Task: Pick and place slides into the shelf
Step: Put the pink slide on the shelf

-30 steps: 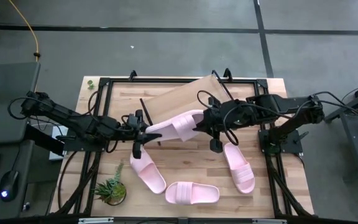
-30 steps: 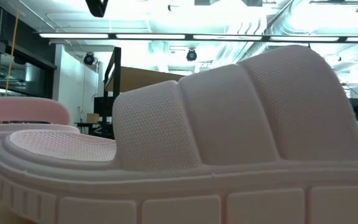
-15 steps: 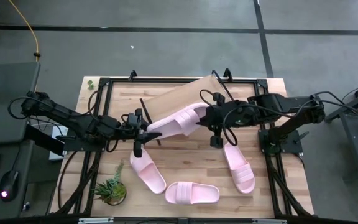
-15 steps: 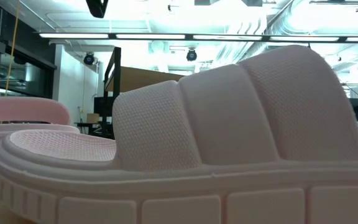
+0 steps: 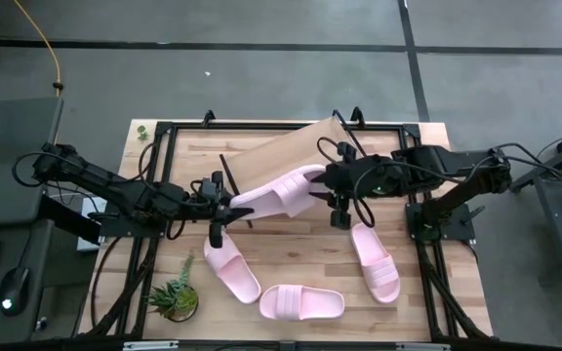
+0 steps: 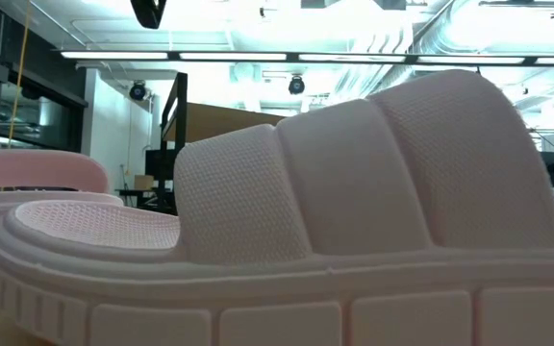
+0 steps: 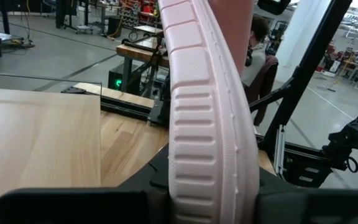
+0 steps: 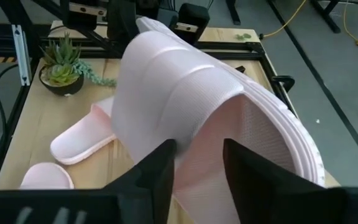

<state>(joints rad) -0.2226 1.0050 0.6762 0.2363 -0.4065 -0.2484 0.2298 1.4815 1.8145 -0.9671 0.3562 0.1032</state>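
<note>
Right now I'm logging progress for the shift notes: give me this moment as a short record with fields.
slide in hand: one pink slide held between both arms, over the shelf edge
left gripper: closed on that slide's sole edge
right gripper: at the slide's other end, fingers parted
slides on table: three
slides resting free on shelf: none
plant: near-left corner

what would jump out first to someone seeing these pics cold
A pink slide hangs mid-table between both arms, the left end effector clamped on one end and the right end effector at the other, over the slanted shelf. Three more slides lie on the tabletop nearer the front, beside a small potted plant.
</note>
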